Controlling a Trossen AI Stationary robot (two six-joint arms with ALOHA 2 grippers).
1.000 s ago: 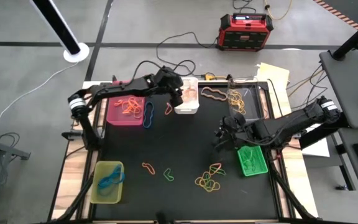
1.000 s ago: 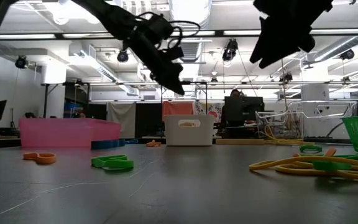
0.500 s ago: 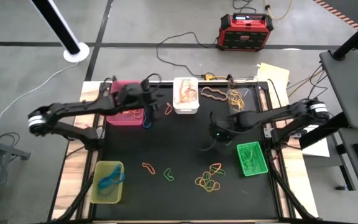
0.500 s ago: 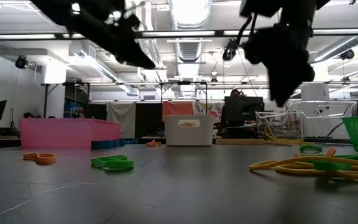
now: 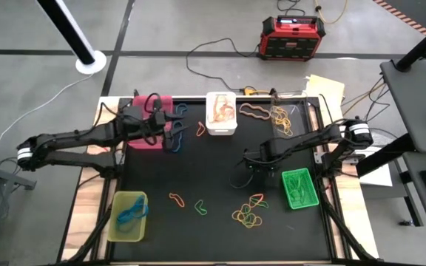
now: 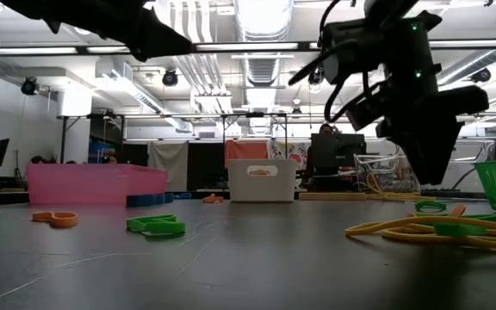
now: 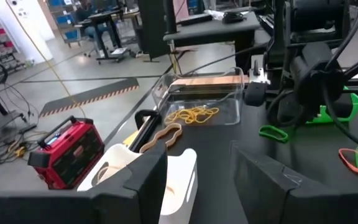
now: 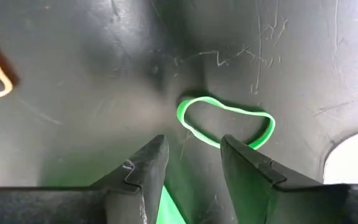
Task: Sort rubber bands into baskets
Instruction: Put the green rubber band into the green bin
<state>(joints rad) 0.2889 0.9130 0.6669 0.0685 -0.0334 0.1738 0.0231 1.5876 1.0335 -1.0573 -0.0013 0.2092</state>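
You had the right end effector [image 8: 188,163] poised low over a thin green rubber band [image 8: 225,122] lying flat on the scuffed black tabletop [image 5: 213,166], fingers parted narrowly and empty, probably to pinch its floppy loop. Your left end effector [image 5: 170,126], part-open and empty, hung beside the pink basket [image 5: 140,140], apparently waiting. More bands [image 5: 248,212] lay tangled nearer.

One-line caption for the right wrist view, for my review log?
Right gripper poised with fingers apart directly above a green rubber band lying flat on the black table.
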